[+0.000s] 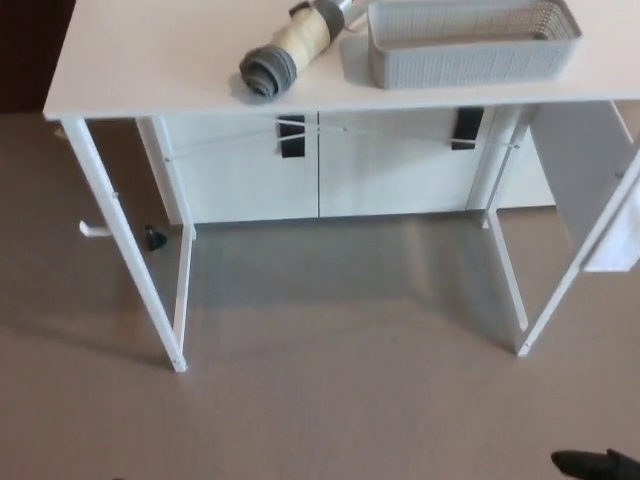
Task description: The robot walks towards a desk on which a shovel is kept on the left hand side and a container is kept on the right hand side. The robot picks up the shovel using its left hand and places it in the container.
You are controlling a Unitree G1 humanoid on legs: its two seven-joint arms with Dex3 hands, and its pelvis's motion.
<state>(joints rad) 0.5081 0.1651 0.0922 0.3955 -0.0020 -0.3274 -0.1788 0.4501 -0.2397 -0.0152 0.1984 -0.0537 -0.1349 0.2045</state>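
On the white desk (150, 70), left of centre, lies the shovel (290, 48), handle end toward the front edge, its far end just beside the grey container (465, 55) on the right. Below, grey floor (330, 380). At bottom right, the right hand (600, 464) shows only partly; its grip state cannot be determined

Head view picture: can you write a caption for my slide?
White desk holding a cream-and-grey-handled shovel beside a grey woven plastic container, seen from above grey carpet.
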